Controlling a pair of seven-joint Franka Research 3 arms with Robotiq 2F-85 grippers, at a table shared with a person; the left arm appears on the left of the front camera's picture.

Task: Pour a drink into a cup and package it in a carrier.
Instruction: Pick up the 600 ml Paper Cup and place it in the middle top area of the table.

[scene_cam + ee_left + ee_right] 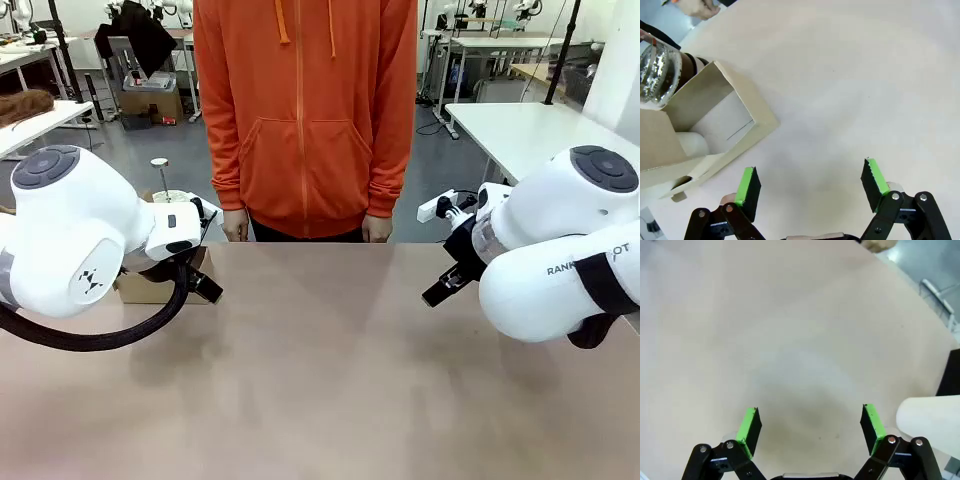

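left gripper (pixel 810 182) jaws wide, empty, hovering over bare top just beside the carrier (pixel 720 107); glass press pot (pixel 657 75) with the dark drink (pixel 684 64) stands close behind it. risk: a sideways swing of this arm shoves the light cardboard into the pot, tips it, spills. mid-table: person (pixel 305 120) at far edge, hands low by the rim, so a reach across could meet them. right gripper (pixel 810 422) also wide, empty; bare table around it, nothing there to topple. table (pixel 320 400) smooth, matte, pale brown; things would probably slide. room: lab, other tables, grey floor
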